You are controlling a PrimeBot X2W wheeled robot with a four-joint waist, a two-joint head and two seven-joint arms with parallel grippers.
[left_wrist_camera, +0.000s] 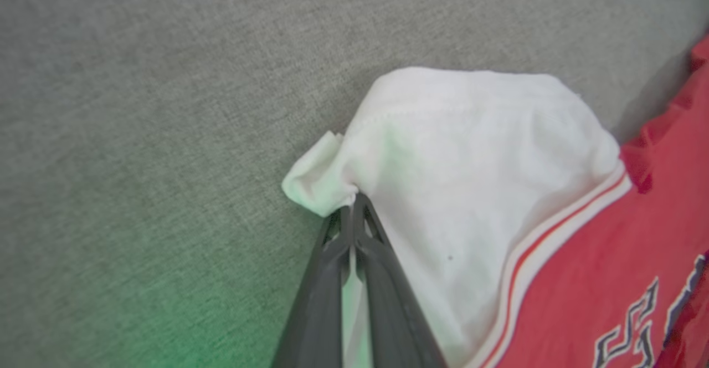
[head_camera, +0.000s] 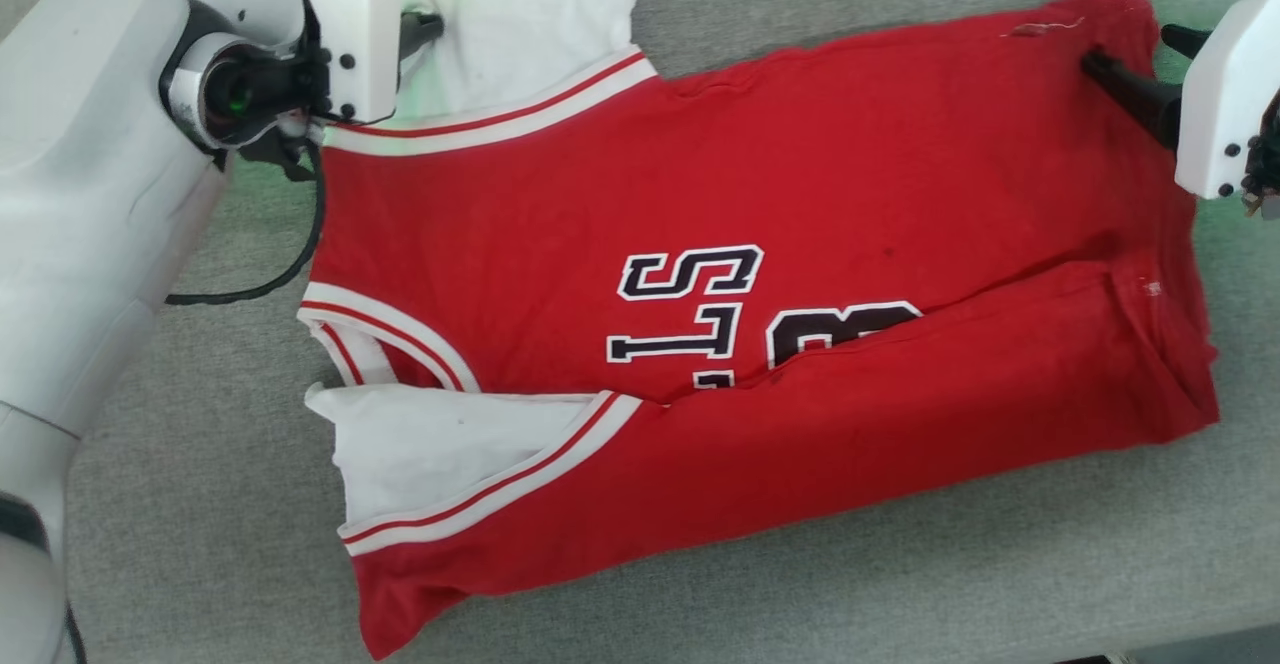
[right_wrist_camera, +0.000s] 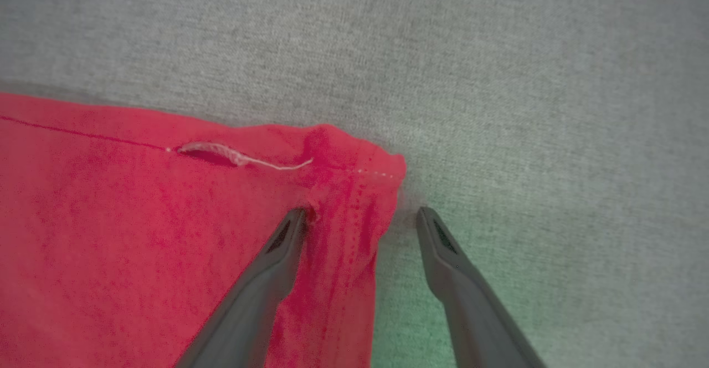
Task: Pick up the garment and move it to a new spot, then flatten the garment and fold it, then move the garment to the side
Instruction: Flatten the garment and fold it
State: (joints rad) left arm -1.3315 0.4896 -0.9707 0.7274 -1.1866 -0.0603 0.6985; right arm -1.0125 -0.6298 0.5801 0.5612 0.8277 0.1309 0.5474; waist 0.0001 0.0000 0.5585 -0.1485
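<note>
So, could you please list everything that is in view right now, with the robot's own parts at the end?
garment: one, red with white sleeves and striped trim, spread on the surface, near side folded over part of the lettering.
lettering: black with white outline, on the garment's chest.
loose thread: one, white, at the hem near the right gripper.
surface: one, grey fabric, under everything.
cable: one, black, looping beside the left arm.
left arm: one, white, at the head view's left.
left gripper: one, dark, shut on the far white sleeve.
right gripper: one, dark, open, straddling the hem corner.
</note>
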